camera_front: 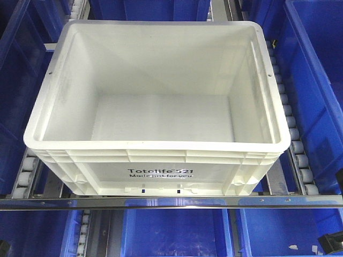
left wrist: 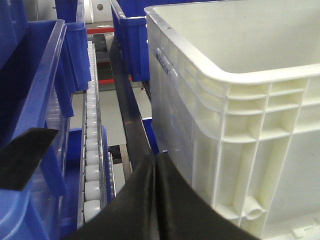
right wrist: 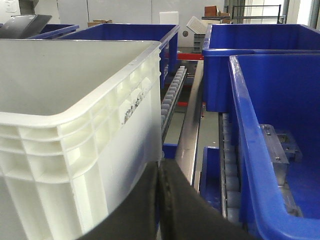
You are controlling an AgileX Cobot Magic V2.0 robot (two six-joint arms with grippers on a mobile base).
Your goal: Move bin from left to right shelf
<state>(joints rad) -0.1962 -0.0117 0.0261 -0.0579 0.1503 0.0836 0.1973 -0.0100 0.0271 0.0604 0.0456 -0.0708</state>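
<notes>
The bin [camera_front: 107, 174] is a large white tote with black print on its front. It sits empty on the roller rails in the middle of the front view, close behind the shelf's front bar. In the left wrist view my left gripper [left wrist: 154, 160] is shut with nothing in it, low beside the bin's [left wrist: 250, 150] left wall near the front corner. In the right wrist view my right gripper [right wrist: 159, 165] is also shut and holds nothing, low beside the bin's [right wrist: 75, 150] right wall. Neither gripper clearly shows in the front view.
Blue bins stand on both sides [camera_front: 316, 80] [camera_front: 16, 80] and on the shelf below [camera_front: 171, 230]. Roller tracks [camera_front: 292, 134] [left wrist: 92, 160] run along the bin's flanks. A metal bar [camera_front: 171, 202] crosses the shelf front. Blue bins [right wrist: 280, 125] crowd the right gripper's side.
</notes>
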